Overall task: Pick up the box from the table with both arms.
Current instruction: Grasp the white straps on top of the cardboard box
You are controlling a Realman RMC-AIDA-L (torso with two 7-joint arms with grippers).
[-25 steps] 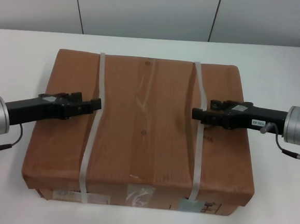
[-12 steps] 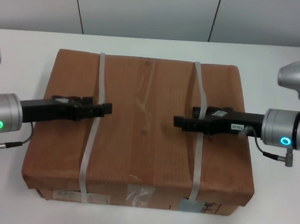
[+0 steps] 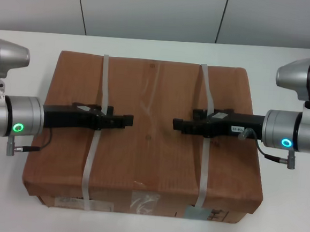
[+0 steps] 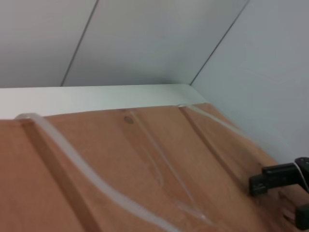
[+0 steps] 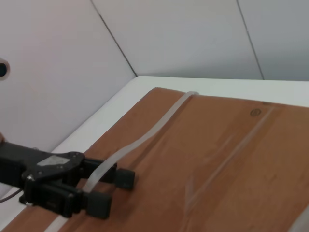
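The brown cardboard box lies flat on the white table. Two pale straps cross it, one on the left and one on the right. My left gripper lies low over the box top, reaching in from the left, and crosses the left strap. My right gripper reaches in from the right and crosses the right strap. Their tips face each other near the box's middle, a short gap apart. The right wrist view shows the left gripper with its fingers apart. The left wrist view shows the right gripper the same way.
Tape patches and labels sit on the box's near side. A grey panelled wall rises behind the table's far edge. Bare table shows left and right of the box, under my silver wrists.
Both grippers have slid inward along the box top toward its middle, passing the straps. The gap between their tips has shrunk. The box has not moved.
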